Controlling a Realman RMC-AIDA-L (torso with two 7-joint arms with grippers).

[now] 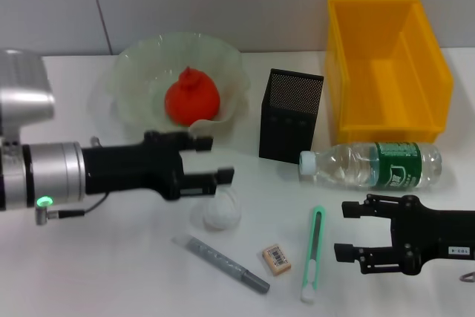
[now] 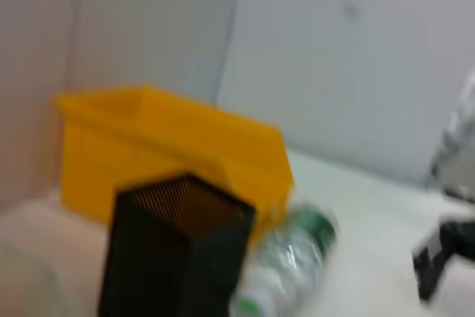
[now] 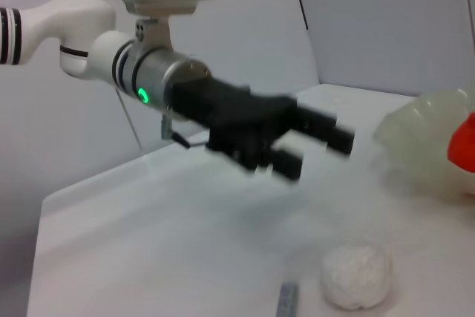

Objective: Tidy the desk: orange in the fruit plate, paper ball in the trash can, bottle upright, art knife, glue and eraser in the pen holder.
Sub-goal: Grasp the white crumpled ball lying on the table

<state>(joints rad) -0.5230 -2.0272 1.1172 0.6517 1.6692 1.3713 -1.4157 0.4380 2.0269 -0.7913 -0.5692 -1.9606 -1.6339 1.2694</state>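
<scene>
The orange (image 1: 194, 98) lies in the pale green fruit plate (image 1: 133, 72) at the back. In front of the plate my left gripper (image 1: 215, 159) hovers open and holds nothing, just above and behind the white paper ball (image 1: 220, 213). The bottle (image 1: 371, 165) lies on its side beside the black mesh pen holder (image 1: 291, 115). A grey glue stick (image 1: 221, 263), a small eraser (image 1: 277, 259) and the green-and-white art knife (image 1: 313, 252) lie near the front edge. My right gripper (image 1: 345, 231) is open and empty, just right of the knife. The yellow trash can (image 1: 386, 64) stands at the back right.
The left wrist view shows the pen holder (image 2: 174, 257), the yellow bin (image 2: 171, 154) and the lying bottle (image 2: 289, 257). In the right wrist view the left gripper (image 3: 326, 146) hangs beyond the paper ball (image 3: 356, 276). A grey wall closes off the table's far edge.
</scene>
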